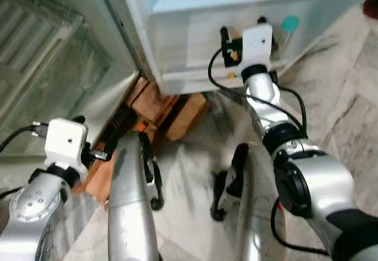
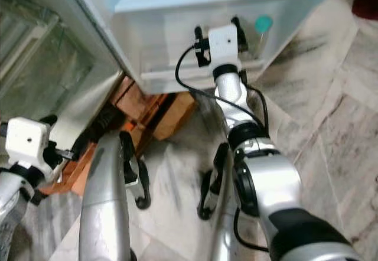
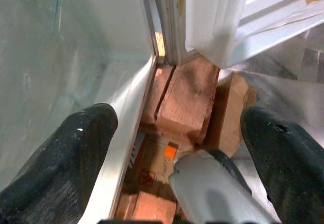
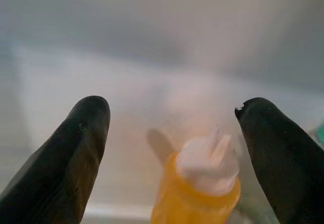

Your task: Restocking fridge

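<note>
You have a pale marble floor (image 1: 348,95) with grey veining under the whole scene. Directly on it, at the foot of the fridge, sit several reddish-brown cardboard boxes (image 3: 187,100) stacked side by side, touching each other; one lighter box (image 1: 188,116) angles out toward the open floor. The fridge's white lower edge partly hides these boxes from view.

The open fridge door carries a white door shelf (image 2: 177,75) with a low front rail. Standing in it you see an orange bottle (image 4: 195,193) with a pale cap, upright, and near it a teal-capped bottle (image 2: 262,26) at the far end of the same shelf.

A clear glass shelf (image 1: 41,54) sits inside the fridge body; its contents are too blurred to tell.
</note>
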Controlling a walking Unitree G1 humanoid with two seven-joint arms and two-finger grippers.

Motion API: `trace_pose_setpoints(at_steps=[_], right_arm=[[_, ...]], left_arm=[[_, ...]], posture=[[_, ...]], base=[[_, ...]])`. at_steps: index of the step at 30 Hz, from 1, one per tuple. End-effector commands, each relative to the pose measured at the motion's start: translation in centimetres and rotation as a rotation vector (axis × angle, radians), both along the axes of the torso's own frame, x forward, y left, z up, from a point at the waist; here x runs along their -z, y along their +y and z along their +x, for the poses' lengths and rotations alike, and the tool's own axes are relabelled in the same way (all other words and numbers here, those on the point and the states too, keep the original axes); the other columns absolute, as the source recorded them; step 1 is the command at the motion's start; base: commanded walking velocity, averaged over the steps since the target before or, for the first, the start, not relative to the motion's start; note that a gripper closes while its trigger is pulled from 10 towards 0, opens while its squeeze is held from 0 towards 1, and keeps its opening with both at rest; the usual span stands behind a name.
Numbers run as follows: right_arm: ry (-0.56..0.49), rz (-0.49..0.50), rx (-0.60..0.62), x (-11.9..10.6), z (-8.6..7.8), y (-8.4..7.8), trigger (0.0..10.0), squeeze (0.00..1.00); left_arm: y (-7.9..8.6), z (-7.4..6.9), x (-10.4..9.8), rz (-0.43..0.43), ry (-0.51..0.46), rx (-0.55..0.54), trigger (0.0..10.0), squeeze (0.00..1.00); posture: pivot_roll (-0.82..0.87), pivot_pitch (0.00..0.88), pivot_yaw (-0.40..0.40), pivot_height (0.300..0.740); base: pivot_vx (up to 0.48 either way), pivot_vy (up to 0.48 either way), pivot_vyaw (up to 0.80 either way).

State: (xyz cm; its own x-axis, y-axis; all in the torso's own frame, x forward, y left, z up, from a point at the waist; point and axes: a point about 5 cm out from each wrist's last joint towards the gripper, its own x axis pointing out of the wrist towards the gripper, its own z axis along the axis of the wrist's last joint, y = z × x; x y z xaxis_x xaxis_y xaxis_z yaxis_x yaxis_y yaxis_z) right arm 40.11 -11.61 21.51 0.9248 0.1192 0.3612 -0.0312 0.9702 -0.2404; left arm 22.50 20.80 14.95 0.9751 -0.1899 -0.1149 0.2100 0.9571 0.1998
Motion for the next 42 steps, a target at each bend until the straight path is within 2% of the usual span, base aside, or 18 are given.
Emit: trace_pose_setpoints(at_steps=[1,6,10,14,15,16,17,18,19,20,25,28,31,38,42], right_arm=[[-0.007,0.01,-0.019,-0.1,-0.1,0.2,10.0,1.0],[-0.001,0.031,-0.039,0.7,-0.5,0.1,10.0,1.0],[0.001,0.074,-0.058,2.0,-1.4,0.1,10.0,1.0],[0.018,0.075,-0.072,4.5,-3.5,-0.4,10.0,1.0],[0.055,0.079,-0.078,5.8,-4.4,-0.8,10.0,0.29],[0.063,0.078,-0.085,6.1,-4.8,-0.9,10.0,0.29],[0.071,0.057,-0.096,7.0,-6.0,-1.3,10.0,0.0],[0.104,0.056,-0.09,8.1,-6.9,-2.0,10.0,0.0],[0.104,0.056,-0.09,8.1,-6.9,-2.0,10.0,0.0],[0.139,0.087,-0.086,8.8,-8.0,-2.4,10.0,0.0],[0.163,0.162,-0.032,9.6,-10.8,-3.8,10.0,0.0],[0.148,0.158,0.011,9.7,-11.5,-4.0,10.0,0.0],[0.174,0.2,0.071,9.8,-12.2,-4.5,10.0,0.0],[0.306,0.225,0.114,12.6,-13.7,-5.0,10.0,0.0],[0.334,0.225,0.131,13.0,-14.0,-5.3,10.0,0.0]], left_arm=[[0.0,-0.3,1.1,0.003,0.034,-0.001,10.0,0.0],[-0.5,1.0,2.0,-0.029,0.041,-0.002,10.0,0.0],[-0.7,1.6,2.9,-0.057,0.068,-0.004,10.0,0.0],[-1.1,2.5,3.9,-0.073,0.08,-0.03,10.0,0.0],[-1.2,2.8,4.2,-0.053,0.076,-0.039,10.0,0.0],[-1.2,2.9,4.3,-0.05,0.075,-0.041,10.0,0.0],[-1.3,3.2,4.6,-0.058,0.07,-0.046,10.0,0.0],[-1.5,3.6,4.8,-0.068,0.064,-0.051,10.0,0.0],[-1.5,3.6,4.8,-0.068,0.064,-0.051,10.0,0.0],[-1.6,3.7,4.7,-0.071,0.06,-0.053,10.0,0.0],[-2.6,4.1,4.5,-0.065,0.025,-0.017,10.0,0.0],[-2.7,4.2,4.4,-0.063,0.013,-0.03,10.0,0.0],[-2.7,4.3,4.5,-0.071,0.003,-0.036,10.0,0.0],[-4.4,5.2,5.6,-0.093,0.003,0.019,10.0,0.0],[-5.0,5.7,6.0,-0.102,0.005,0.024,10.0,0.0]], posture=[[0.17,0.289,-0.02,0.543],[0.14,0.224,-0.029,0.543],[0.11,0.177,-0.029,0.543],[0.08,0.116,-0.029,0.543],[0.06,0.092,-0.027,0.543],[0.06,0.092,-0.027,0.543],[0.04,0.067,-0.023,0.543],[0.03,0.044,-0.022,0.543],[0.03,0.044,-0.022,0.543],[0.03,0.032,-0.021,0.543],[0.02,0.0,-0.008,0.548],[0.02,0.0,-0.007,0.562],[0.0,0.0,-0.012,0.577],[-0.01,0.0,-0.063,0.62],[-0.02,0.0,-0.063,0.64]], base=[[0.0,0.0,0.0],[0.0,0.0,0.0],[0.0,0.0,0.0],[0.0,0.0,0.0],[0.0,0.0,0.0],[0.0,0.0,0.0],[0.0,0.0,0.0],[0.0,0.0,0.0],[0.0,0.0,0.0],[0.0,0.0,0.0],[0.0,0.0,0.0],[0.0,0.0,0.0],[0.0,0.0,0.0],[0.0,0.0,0.0],[0.0,0.0,0.0]])
